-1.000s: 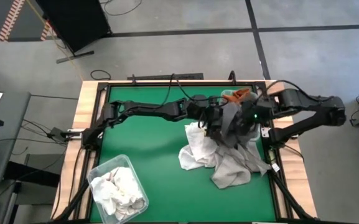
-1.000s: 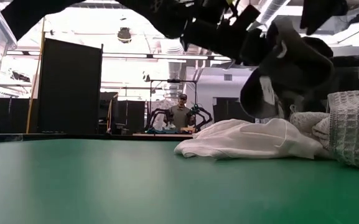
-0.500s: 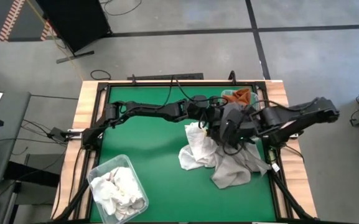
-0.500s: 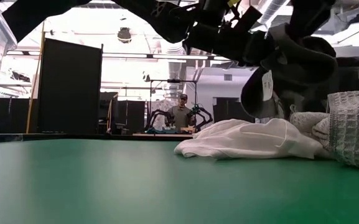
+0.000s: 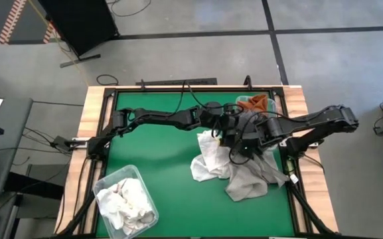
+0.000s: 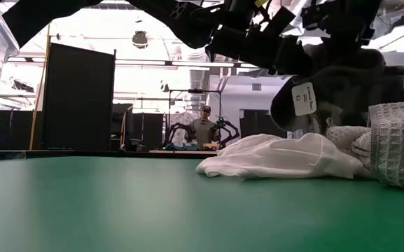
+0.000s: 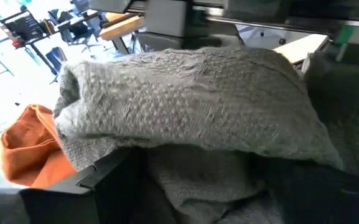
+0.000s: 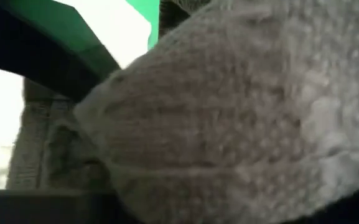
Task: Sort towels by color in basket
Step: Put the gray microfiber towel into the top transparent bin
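Since a second earlier, your right arm had mainly moved down, lowering the right gripper (image 5: 239, 154) over the heap of towels, where it was already right next to the left gripper (image 5: 231, 135).

You had both grippers crowded on the same dark grey towel (image 6: 328, 87), which hung bunched above the white towel (image 6: 272, 157) on the green table (image 5: 158, 159). That reads like a handover or a two-handed attempt to pull one cloth free of the heap, though which one I can't say. Your left gripper's fingers (image 7: 111, 177) stood spread wide with the grey waffle cloth (image 7: 185, 99) draped across and between them. Whether they truly gripped it or only carried it is unclear. For the right gripper, grey cloth (image 8: 229, 124) filled most of its wrist view, so I cannot tell how its fingers stood.

As for containers, the clear bin (image 5: 126, 201) at the near-left corner held only white towels (image 5: 130, 202). A second bin (image 5: 244, 101) at the far right held at least one rust-orange towel (image 5: 257, 103). The remaining white and light grey towels (image 5: 247, 179) lay unsorted in a pile at the table's right.
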`<action>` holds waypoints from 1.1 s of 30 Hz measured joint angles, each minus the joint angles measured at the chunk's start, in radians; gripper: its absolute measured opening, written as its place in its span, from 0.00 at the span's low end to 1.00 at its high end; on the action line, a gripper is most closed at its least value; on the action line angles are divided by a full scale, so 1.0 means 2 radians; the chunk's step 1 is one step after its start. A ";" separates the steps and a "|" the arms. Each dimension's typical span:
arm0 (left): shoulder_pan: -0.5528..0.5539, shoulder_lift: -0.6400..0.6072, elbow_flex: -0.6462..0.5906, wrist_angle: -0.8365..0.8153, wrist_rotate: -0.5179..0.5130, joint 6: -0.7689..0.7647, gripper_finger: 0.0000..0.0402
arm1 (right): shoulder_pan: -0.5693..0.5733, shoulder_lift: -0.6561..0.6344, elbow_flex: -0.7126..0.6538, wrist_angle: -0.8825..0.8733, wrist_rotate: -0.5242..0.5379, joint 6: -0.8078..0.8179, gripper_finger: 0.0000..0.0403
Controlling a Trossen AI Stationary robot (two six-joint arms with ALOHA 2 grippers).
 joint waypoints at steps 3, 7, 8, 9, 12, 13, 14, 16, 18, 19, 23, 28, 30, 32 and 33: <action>0.000 0.000 0.000 0.002 -0.003 0.000 0.76 | 0.000 0.000 0.000 0.000 0.002 -0.011 0.40; 0.000 -0.004 0.000 -0.005 -0.005 0.004 0.76 | 0.000 -0.001 0.000 -0.008 0.003 -0.026 0.08; 0.000 -0.005 0.000 -0.006 -0.006 0.004 0.76 | 0.000 -0.003 0.000 -0.015 0.003 -0.025 0.07; 0.000 -0.008 0.000 -0.013 -0.009 0.004 0.76 | 0.001 -0.006 0.000 -0.022 0.003 -0.019 0.07; -0.001 -0.017 0.000 -0.036 -0.022 0.016 0.76 | 0.005 -0.018 0.009 -0.075 0.014 0.017 0.07; -0.001 -0.021 0.000 -0.052 -0.031 0.019 0.76 | 0.006 -0.021 0.015 -0.096 0.020 0.032 0.07; -0.002 -0.024 0.000 -0.063 -0.039 0.023 0.76 | 0.007 -0.025 0.020 -0.117 0.026 0.049 0.07; -0.002 -0.029 0.000 -0.082 -0.054 0.027 0.76 | 0.005 -0.035 0.026 -0.149 0.031 0.076 0.07; -0.001 -0.036 0.000 -0.109 -0.063 0.029 0.76 | -0.002 -0.047 0.025 -0.157 0.032 0.090 0.07; 0.000 -0.038 0.000 -0.118 -0.064 0.029 0.76 | -0.008 -0.054 0.022 -0.155 0.032 0.090 0.07; 0.000 -0.042 0.000 -0.178 -0.069 0.020 0.76 | -0.044 -0.074 0.000 -0.155 0.031 0.086 0.07; 0.000 -0.042 0.000 -0.253 -0.067 0.010 0.76 | -0.104 -0.095 -0.043 -0.103 -0.007 0.000 0.07; 0.000 -0.042 0.000 -0.272 -0.059 0.005 0.76 | -0.129 -0.103 -0.063 -0.065 -0.030 -0.046 0.07; 0.000 -0.042 0.000 -0.281 -0.047 0.002 0.76 | -0.154 -0.112 -0.083 -0.031 -0.043 -0.085 0.08; 0.000 -0.042 0.000 -0.285 -0.043 -0.001 0.76 | -0.167 -0.117 -0.093 -0.014 -0.048 -0.103 0.08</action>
